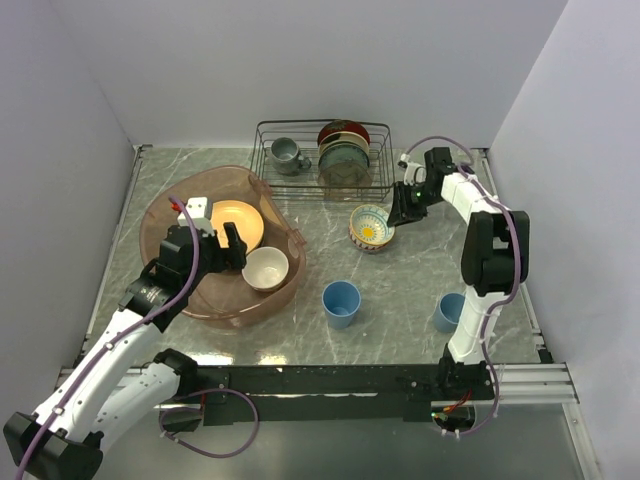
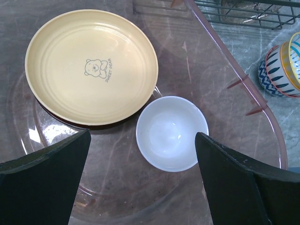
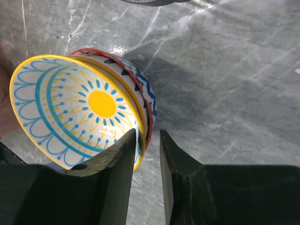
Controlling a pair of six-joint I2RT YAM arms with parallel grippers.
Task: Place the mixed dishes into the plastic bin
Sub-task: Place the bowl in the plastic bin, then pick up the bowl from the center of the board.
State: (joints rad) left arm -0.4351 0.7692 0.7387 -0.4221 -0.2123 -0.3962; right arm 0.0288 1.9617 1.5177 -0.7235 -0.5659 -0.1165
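Right gripper (image 3: 147, 133) straddles the bowl's (image 3: 84, 108) near rim, jaws narrow, one finger inside and one outside; whether the pinch is tight I cannot tell. That patterned bowl sits on the table in front of the rack (image 1: 325, 150), just right of the bin (image 2: 215, 70), so the carry should run leftward over the flared rim. Left gripper (image 2: 143, 136) hangs spread wide and empty over the bin, above the cream bowl (image 2: 172, 132) and plate (image 2: 91, 65). Two cups (image 1: 341, 301) wait nearer the bases.

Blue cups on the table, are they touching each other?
Apart. The top view shows bare grey table between the left blue cup and the right blue cup.
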